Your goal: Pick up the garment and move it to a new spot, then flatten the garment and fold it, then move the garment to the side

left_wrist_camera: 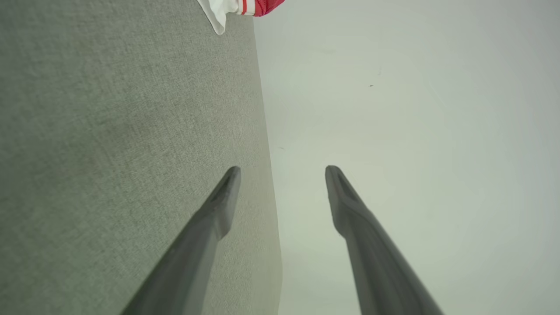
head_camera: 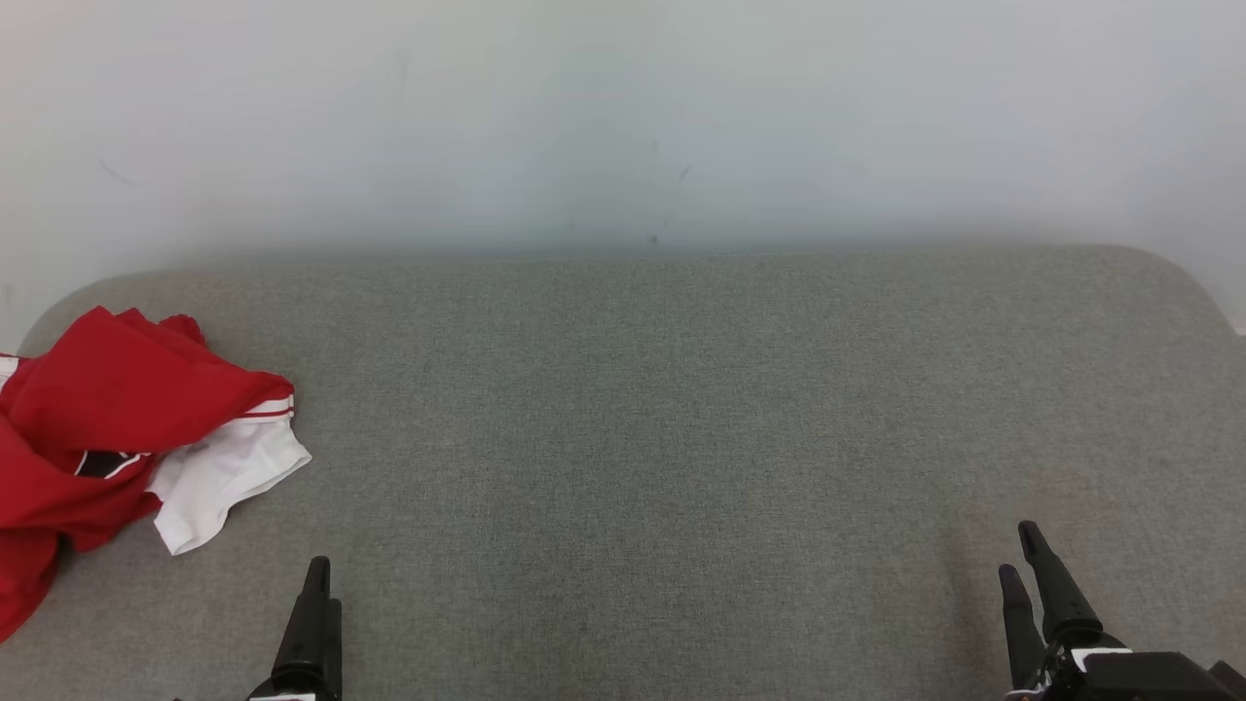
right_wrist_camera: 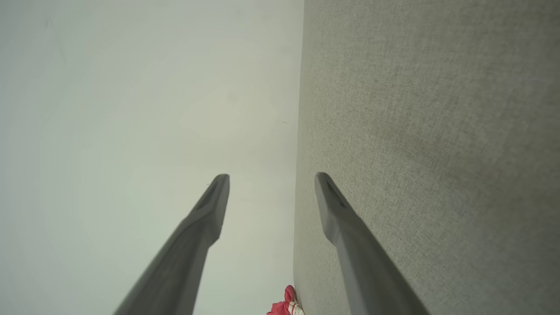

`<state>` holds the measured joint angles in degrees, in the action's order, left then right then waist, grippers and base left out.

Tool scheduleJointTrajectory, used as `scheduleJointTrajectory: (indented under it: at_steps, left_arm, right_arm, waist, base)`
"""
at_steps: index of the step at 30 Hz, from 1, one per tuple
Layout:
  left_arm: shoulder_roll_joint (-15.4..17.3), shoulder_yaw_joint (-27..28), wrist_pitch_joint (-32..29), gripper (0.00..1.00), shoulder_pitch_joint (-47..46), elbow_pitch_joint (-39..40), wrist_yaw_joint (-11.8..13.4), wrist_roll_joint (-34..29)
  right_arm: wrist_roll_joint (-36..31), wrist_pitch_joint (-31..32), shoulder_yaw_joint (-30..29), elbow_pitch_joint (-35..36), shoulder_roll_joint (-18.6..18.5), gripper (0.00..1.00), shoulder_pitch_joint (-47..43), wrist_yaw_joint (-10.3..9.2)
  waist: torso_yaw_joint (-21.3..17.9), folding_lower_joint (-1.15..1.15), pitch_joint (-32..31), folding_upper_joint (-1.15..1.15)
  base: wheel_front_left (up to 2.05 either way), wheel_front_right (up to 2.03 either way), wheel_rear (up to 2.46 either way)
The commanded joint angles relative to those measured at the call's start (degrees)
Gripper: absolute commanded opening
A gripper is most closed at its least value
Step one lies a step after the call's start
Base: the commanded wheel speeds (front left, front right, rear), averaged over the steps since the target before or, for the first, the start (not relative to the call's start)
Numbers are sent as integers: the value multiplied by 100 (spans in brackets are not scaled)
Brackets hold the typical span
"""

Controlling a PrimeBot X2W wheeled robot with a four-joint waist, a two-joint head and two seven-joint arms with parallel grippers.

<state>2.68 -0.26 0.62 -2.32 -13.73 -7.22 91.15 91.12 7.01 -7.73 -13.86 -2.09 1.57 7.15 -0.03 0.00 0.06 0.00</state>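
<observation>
The broad grey woven-fabric surface (head_camera: 681, 438) stretches ahead of both grippers, bare between them; its cloth-like weave is a hazard, since fingertips driven too low could snag the cover rather than the garment. Beyond it rises the pale plain wall (head_camera: 623, 117); a long forward reach risks a knock there.

The crumpled red garment with a white striped sleeve (head_camera: 117, 428) lies ahead of the left gripper (head_camera: 324, 581) and off to its outer side, near but not touching, and well apart from the right gripper (head_camera: 1017, 547). Part of the red cloth runs out of the head view, so I cannot tell whether it hangs over the surface's edge; if it does, a weak pinch could let the whole heap slide off. Pinching the white sleeve alone would likely lift one loose layer and drag the rest in a tangle.

Both grippers are empty, each with its jaws fully open, as both wrist views show; I judge that gap too narrow for a thick fold, so cloth may bunch outside the fingers.
</observation>
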Motion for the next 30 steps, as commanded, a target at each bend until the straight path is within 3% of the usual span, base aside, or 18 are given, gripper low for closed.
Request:
scheduleJointTrajectory:
  at_steps: [1,14,30]
  left_arm:
    - [16,14,65,100,-12,109,-13,-172]
    - [18,13,297,100,-50,154,197,-1406]
    - [21,-321,564,100,-89,179,414,-3498]
  right_arm:
    - [-118,-75,71,103,-34,100,171,20]
    - [-1179,-434,362,-31,-44,100,271,24]
    - [-3152,-846,753,-286,-57,100,425,30]
  waist:
    - [3,0,-1,0]
    - [33,0,-8,0]
    - [95,0,-15,0]
  base:
    - [0,0,0]
    - [0,0,0]
    - [0,0,0]
